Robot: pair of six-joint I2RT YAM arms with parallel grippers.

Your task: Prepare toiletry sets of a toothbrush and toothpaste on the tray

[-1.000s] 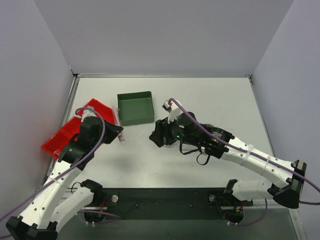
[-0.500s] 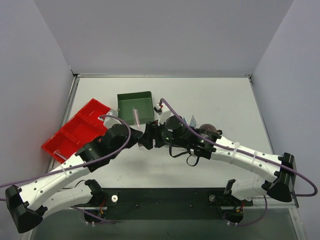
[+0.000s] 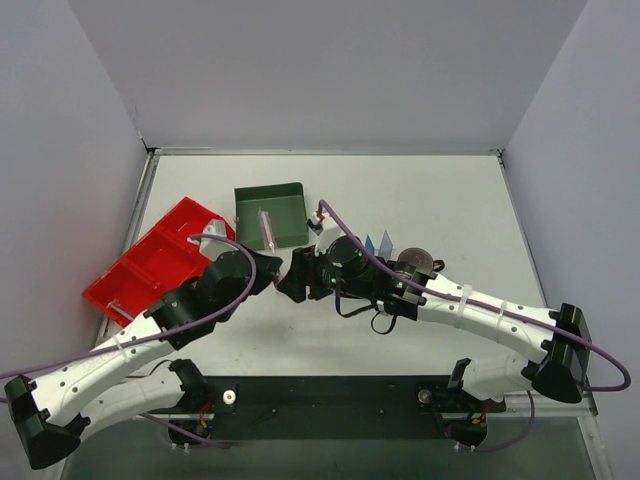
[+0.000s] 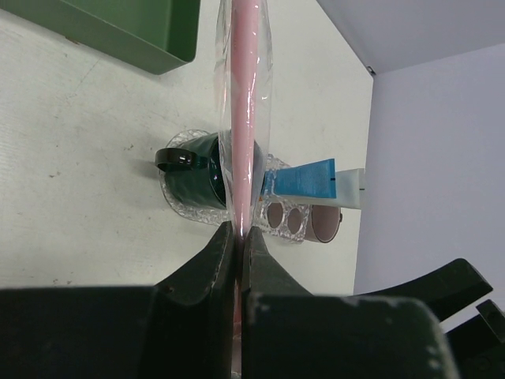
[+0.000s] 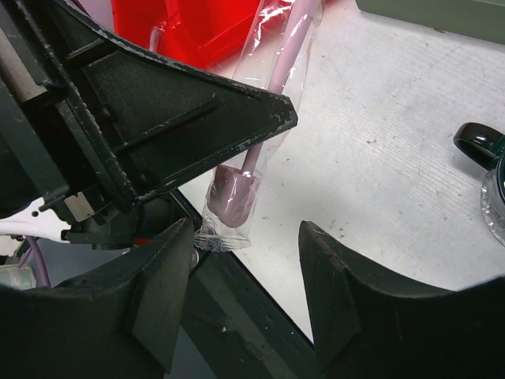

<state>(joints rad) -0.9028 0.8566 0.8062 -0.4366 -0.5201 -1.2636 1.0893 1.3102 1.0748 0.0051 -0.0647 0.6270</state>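
Observation:
My left gripper (image 4: 238, 233) is shut on a pink toothbrush (image 4: 245, 118) sealed in a clear wrapper, which stands up over the table (image 3: 267, 230). My right gripper (image 5: 246, 237) is open. The brush's wrapped head (image 5: 234, 197) hangs just beyond and between its fingertips, near the left one, without touching. The clear textured tray (image 4: 183, 207) lies behind, carrying a light-blue toothpaste (image 4: 304, 178) tube. In the top view the toothpaste (image 3: 377, 242) shows beside the right arm, which hides most of the tray.
A dark green mug (image 4: 197, 170) and a brown ringed object (image 4: 323, 223) sit on the tray. The dark green box (image 3: 270, 215) stands behind the two grippers. The red two-compartment bin (image 3: 150, 268) lies at the left, by the side wall.
The left arm has swung from the red bin to the table's middle with the toothbrush. The right gripper has come left to meet it, and its jaws have narrowed a little.

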